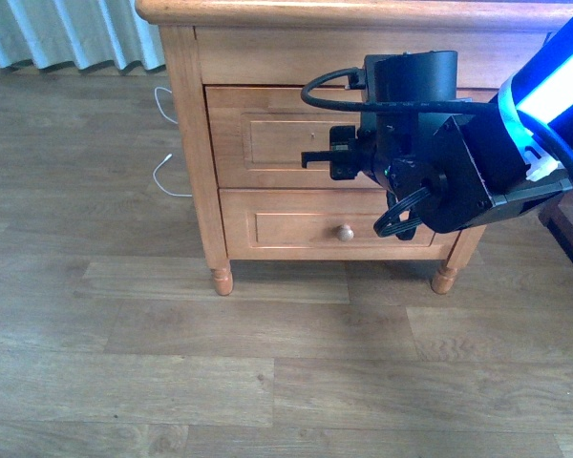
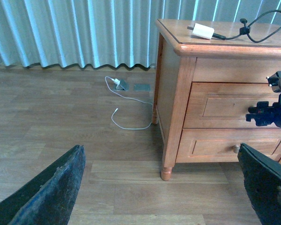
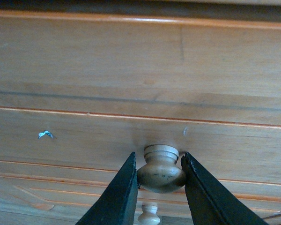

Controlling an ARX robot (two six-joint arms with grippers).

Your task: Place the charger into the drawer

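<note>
Currently listed: one nightstand [image 1: 186, 143], smooth honey wood, turned feet. Drawer [image 1: 267, 138], upper centre of the front view, recessed panel, shut. Its round knob [image 3: 161, 171] is pinched between the two black fingers of the right gripper [image 3: 159, 159], and the arm hides it from the front. One charger [image 2: 203, 31], a white block with a looped black cable, lies on the nightstand top. Left gripper [image 2: 159, 150] spread wide, empty, partly cut off.

The nightstand [image 2: 175, 93] stands on a plank floor [image 2: 61, 122]. On the nightstand's top lies the charger [image 2: 202, 31], its black cable looped. A thin white cable [image 2: 126, 124] lies on the floor beside the nightstand.
</note>
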